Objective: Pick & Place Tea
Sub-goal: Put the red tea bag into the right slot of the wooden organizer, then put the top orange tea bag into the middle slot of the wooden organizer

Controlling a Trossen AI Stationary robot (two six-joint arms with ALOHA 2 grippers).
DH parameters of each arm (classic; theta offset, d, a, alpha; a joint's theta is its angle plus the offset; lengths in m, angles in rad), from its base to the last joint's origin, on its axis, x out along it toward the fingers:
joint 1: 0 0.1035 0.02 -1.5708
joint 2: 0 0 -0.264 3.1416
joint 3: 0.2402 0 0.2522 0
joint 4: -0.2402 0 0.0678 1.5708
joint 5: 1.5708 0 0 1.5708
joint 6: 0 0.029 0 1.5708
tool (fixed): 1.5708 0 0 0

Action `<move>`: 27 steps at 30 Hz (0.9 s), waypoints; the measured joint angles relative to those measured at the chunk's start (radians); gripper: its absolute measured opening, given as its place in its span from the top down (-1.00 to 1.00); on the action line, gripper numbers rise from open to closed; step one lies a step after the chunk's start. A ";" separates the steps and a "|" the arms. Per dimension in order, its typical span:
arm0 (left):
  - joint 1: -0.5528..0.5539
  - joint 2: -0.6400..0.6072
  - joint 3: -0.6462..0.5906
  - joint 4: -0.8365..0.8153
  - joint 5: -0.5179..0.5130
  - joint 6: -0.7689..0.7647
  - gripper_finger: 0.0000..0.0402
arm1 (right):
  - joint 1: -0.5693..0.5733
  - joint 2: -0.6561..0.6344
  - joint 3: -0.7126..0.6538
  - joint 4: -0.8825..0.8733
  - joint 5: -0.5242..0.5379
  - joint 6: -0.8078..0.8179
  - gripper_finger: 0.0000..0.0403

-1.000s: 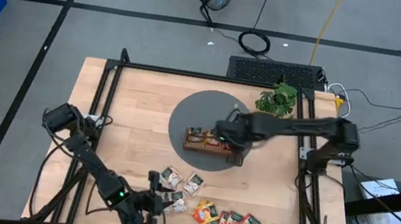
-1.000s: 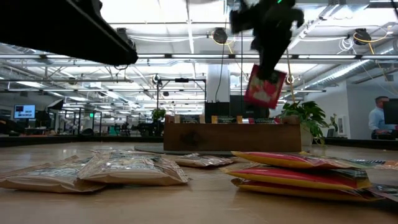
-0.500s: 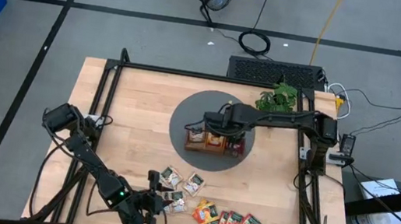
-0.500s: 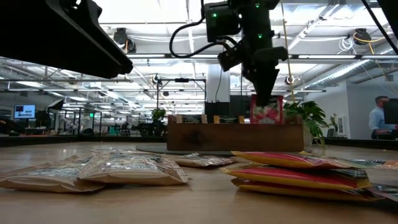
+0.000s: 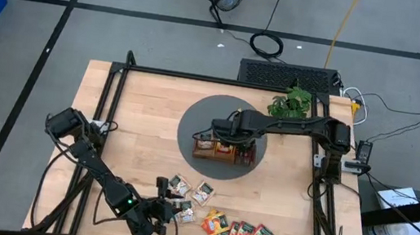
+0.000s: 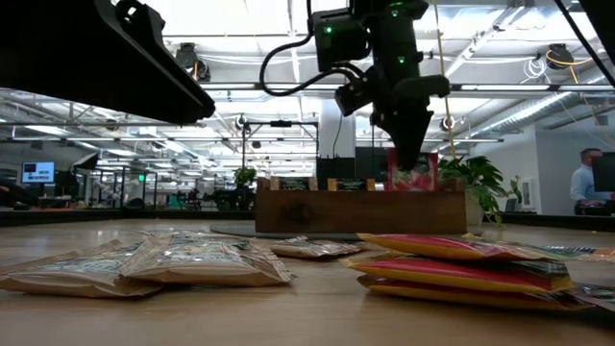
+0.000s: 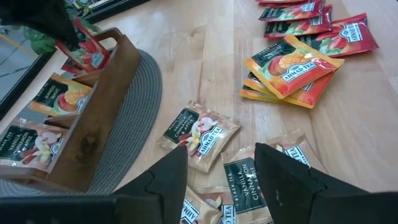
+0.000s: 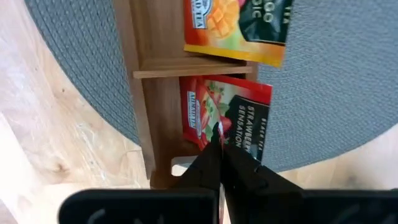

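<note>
The right gripper (image 8: 219, 146) pinches a flat red tea bag (image 8: 227, 115) tight, lowering it into the end slot of the brown wooden tray (image 5: 217, 153) on the round grey mat (image 5: 193, 119). The left gripper (image 7: 217, 171) hangs open over cream tea bags (image 7: 200, 132) on the table.

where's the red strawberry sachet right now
The red strawberry sachet is pinched in the right gripper, in the wooden tray's end compartment beside the mango sachet.
</note>
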 joint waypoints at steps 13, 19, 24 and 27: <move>0.000 0.000 0.000 -0.015 0.001 -0.004 0.06 | -0.006 0.032 0.000 0.086 -0.021 -0.068 0.93; 0.000 0.000 0.000 -0.039 0.001 -0.034 0.06 | -0.006 0.032 0.000 0.094 -0.019 -0.081 0.79; 0.000 0.000 0.000 -0.038 0.001 -0.034 0.06 | -0.009 0.032 0.000 0.086 -0.015 -0.029 0.58; 0.000 0.000 0.000 -0.038 0.001 -0.036 0.06 | -0.011 0.032 0.000 0.080 -0.014 -0.005 0.45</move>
